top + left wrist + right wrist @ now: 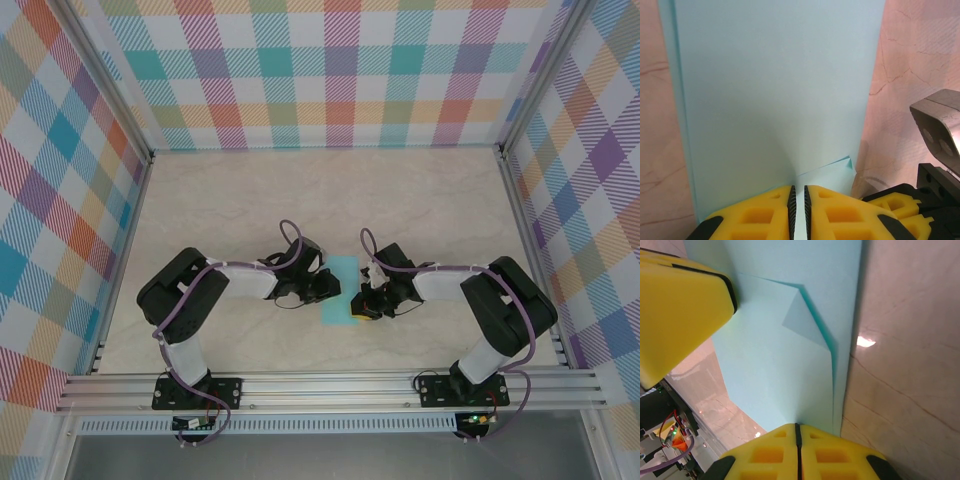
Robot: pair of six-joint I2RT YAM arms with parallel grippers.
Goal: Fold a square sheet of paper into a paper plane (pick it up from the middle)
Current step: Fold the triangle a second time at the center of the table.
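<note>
Left wrist: the left fingers (760, 217) are part open at the near edge of the paper (775, 100), not gripping it.

Right wrist: the right fingers (770, 457) are closed on the paper's folded edge.

Top view: the paper lies mid-bench (230, 210), with open surface all round.

My work surface from above: a pale, beige-veined, marble-look table (250, 195) sits boxed in on three sides by checked walls in teal, orange, purple and yellow: the back wall (330, 80), the left wall (60, 200) and the right wall (590, 180). Silver metal posts (103, 75) slant up from the far corners, and a ribbed aluminium rail (330, 385) runs along the near edge. Close up from my right wrist, thin brown veins cross the table, where a small bright glare spot (866, 342) shines.
</note>
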